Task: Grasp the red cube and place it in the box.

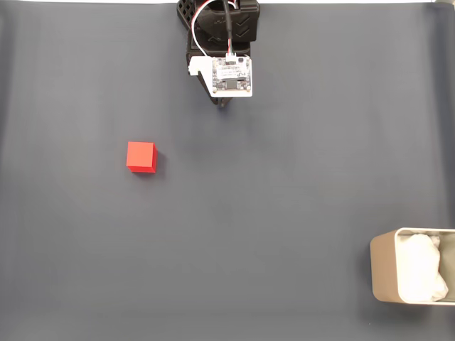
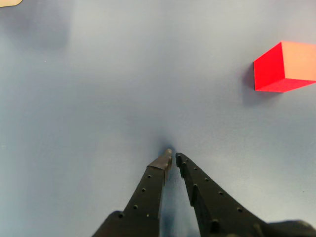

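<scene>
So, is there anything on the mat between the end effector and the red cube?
No. In the wrist view, bare grey mat lies between the end effector and the red cube; the fixed view shows the same bare stretch.

A dark grey matte sheet (image 1: 284, 177) covers the bench, evenly lit with faint creases. A thin white strip (image 1: 85, 2) shows along the top edge in the fixed view.
</scene>
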Action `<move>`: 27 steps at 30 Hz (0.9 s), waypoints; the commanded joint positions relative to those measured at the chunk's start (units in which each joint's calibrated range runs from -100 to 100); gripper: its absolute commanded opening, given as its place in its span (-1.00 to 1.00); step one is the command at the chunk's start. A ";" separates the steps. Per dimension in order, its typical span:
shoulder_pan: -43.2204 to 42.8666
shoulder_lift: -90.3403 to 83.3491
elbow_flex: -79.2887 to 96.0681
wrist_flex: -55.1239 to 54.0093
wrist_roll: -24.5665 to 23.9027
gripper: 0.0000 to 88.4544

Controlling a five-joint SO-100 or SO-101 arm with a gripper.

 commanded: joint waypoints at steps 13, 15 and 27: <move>1.24 0.09 0.54 1.28 0.29 -1.00; 1.38 0.09 0.54 1.28 0.29 -1.00; 1.45 0.09 0.54 1.28 0.29 -1.00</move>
